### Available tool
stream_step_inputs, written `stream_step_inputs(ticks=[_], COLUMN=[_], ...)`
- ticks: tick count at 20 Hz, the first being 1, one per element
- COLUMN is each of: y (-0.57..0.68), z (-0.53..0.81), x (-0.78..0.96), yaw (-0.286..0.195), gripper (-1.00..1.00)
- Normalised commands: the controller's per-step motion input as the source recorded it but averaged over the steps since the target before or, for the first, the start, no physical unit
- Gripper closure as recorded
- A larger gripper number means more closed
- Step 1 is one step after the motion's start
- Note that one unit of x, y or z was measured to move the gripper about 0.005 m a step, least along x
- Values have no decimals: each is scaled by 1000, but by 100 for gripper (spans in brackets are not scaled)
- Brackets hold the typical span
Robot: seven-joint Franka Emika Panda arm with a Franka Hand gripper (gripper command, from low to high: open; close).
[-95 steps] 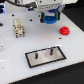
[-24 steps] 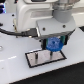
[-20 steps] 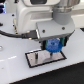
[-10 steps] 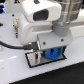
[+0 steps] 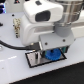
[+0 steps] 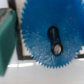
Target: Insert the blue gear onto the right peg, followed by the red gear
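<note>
No readable text or markings.

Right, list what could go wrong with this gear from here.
1. In the wrist view the dark peg shows standing up through the hole in the blue gear; pushing down now might jam the gear instead of seating it.
2. In the exterior view the pincer sits low over the black-edged silver plate and hides part of the gear, so tilt cannot be judged; the gear may settle crooked.
3. The red gear is out of view, so its position needs checking.
</note>
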Motion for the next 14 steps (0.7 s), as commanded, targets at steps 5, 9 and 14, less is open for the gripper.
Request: stream_step_inputs(ticks=[5, 9, 14], y=[321, 478, 637], z=[353, 101, 2], x=[-373, -497, -463], yaw=[0, 0, 0], gripper=[-100, -100, -100])
